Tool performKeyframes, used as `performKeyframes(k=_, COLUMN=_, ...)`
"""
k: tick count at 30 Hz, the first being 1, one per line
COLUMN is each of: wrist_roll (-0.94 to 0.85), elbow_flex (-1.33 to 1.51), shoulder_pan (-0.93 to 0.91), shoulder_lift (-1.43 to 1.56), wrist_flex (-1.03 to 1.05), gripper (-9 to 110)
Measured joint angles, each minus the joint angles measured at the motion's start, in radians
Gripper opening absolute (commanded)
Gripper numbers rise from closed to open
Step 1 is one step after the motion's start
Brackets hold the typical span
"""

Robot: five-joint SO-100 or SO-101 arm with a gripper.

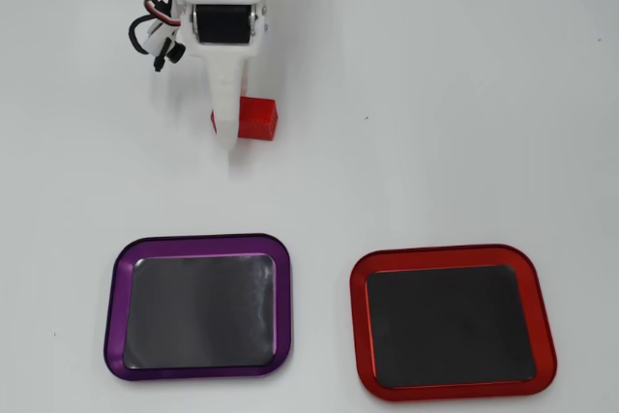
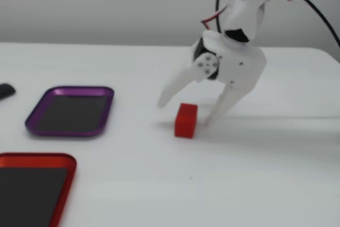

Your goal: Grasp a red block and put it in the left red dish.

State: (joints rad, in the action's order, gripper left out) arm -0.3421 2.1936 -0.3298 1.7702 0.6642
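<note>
While the white gripper [image 2: 183,111] hangs low over the white table [image 2: 276,174], its two fingers stand spread wide apart in the fixed view: one finger [image 2: 175,90] lifted off the surface and reaching toward the purple side, the other finger [image 2: 223,107] slanting down with its tip at the table just beside the red block [image 2: 186,120]. Nothing is pinched between them.

Block sits flat on the table. Overhead view: red block [image 1: 257,118] lies partly under the gripper [image 1: 229,132], showing mostly on the picture's right of the white finger (a sliver of red also peeks out on the finger's left side). Whether the lower finger actually touches the block cannot be settled from either view.

Trays, overhead view: left red dish [image 1: 453,322] at bottom right of the picture, purple-rimmed tray [image 1: 200,306] at bottom left, side by side and apart, both with dark flat insides. Both well apart from the block. Fixed view: red dish [image 2: 34,190] at bottom left corner, purple tray [image 2: 71,111] behind it.

Red and black cables [image 1: 155,31] bunch at the arm's wrist
</note>
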Motion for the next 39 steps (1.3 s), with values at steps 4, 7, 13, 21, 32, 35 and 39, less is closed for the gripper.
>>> performKeyframes(k=4, wrist_roll=-0.048, elbow_flex=0.000, shoulder_pan=0.000, shoulder_lift=0.000, wrist_flex=-0.011, gripper=9)
performKeyframes(k=7, wrist_roll=-0.072, elbow_flex=0.000, shoulder_pan=0.000, shoulder_lift=0.000, wrist_flex=-0.011, gripper=4)
performKeyframes(k=13, wrist_roll=-0.081, elbow_flex=0.000, shoulder_pan=0.002, shoulder_lift=0.000, wrist_flex=-0.011, gripper=0)
performKeyframes(k=21, wrist_roll=-0.034, elbow_flex=0.003, shoulder_pan=0.002, shoulder_lift=0.058, wrist_flex=0.023, gripper=-1)
performKeyframes(k=32, wrist_roll=0.084, elbow_flex=0.086, shoulder_pan=0.207, shoulder_lift=0.592, wrist_flex=0.020, gripper=-1)
performKeyframes(k=35, wrist_roll=0.107, elbow_flex=0.158, shoulder_pan=0.302, shoulder_lift=0.715, wrist_flex=-0.078, gripper=-1)
performKeyframes(k=39, wrist_roll=0.121, elbow_flex=0.290, shoulder_pan=0.416, shoulder_lift=0.779, wrist_flex=-0.331, gripper=-1)
